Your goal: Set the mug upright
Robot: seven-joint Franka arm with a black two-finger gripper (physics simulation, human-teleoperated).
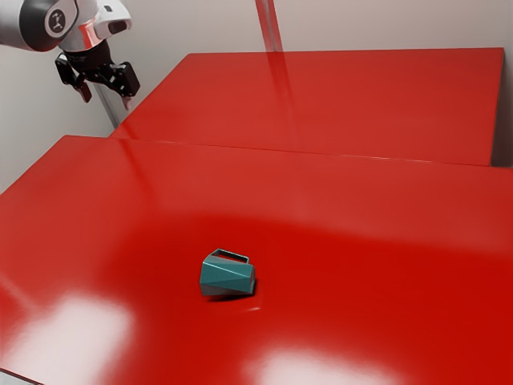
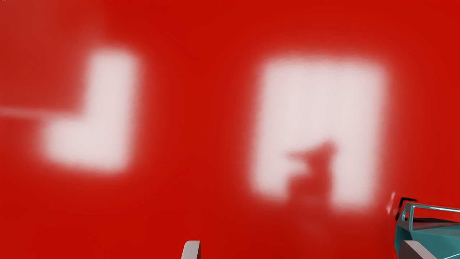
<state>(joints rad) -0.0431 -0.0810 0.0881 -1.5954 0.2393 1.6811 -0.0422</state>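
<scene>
One round dark badge [image 1: 56, 21] sits on the white arm [image 1: 24, 22] at the exterior view's far left. It has a pale mark inside, too small for me to read. A small dark spot [image 1: 117, 26] is on the arm too, nearer the claw.

The mug [image 1: 228, 277] is blue-green with flat sides. It lies on its side on the near red table [image 1: 385, 216], a bit to the exterior view's left of the middle. Its handle [image 1: 232, 257] is on the upper side. The shiny red top goes out around the mug on every side, and the table's edges are well away from it. A long edge runs across behind the mug, and the far red table [image 1: 385, 96] is past that. The near table's left edge slants out toward the near side.

The black claw [image 1: 106, 98] is up high at the exterior view's far left, well apart from the mug. It is open wide, with a big gap between its two fingers [image 2: 412, 250] and nothing held. In the wrist view, one finger covers a bit of the mug. Two big white shiny patches [image 2: 316, 100] are on the red top.
</scene>
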